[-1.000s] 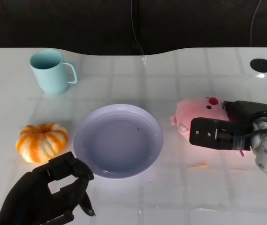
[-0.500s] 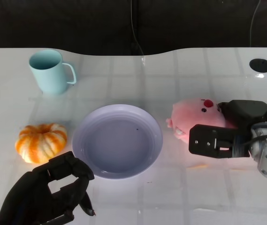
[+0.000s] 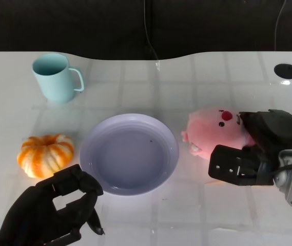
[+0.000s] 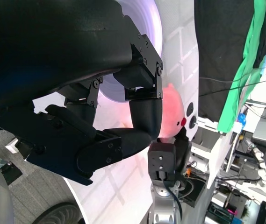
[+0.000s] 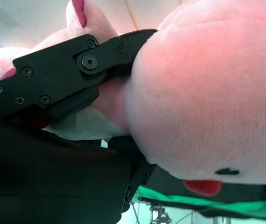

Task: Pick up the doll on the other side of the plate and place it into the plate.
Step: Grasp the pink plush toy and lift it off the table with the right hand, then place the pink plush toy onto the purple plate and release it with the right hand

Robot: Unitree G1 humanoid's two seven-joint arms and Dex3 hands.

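The doll (image 3: 216, 131) is a soft, rounded pink plush with a small red patch near the top of its face, a dark dot of an eye and a paler stubby limb on the side toward the plate (image 3: 129, 154). It sits just to the right of the lavender plate, outside its rim. The right hand (image 3: 253, 148) grips it, black fingers wrapped around its far side and a flat black segment crossing its front (the right wrist view shows the plush pressed tight against those fingers (image 5: 72, 60)). The left hand (image 3: 51, 212) hangs low near the front edge of the white tabletop (image 3: 187, 87), fingers curled in on nothing. A striped orange pumpkin (image 3: 45, 155) lies left of the plate, a pale teal mug (image 3: 56, 78) farther back.
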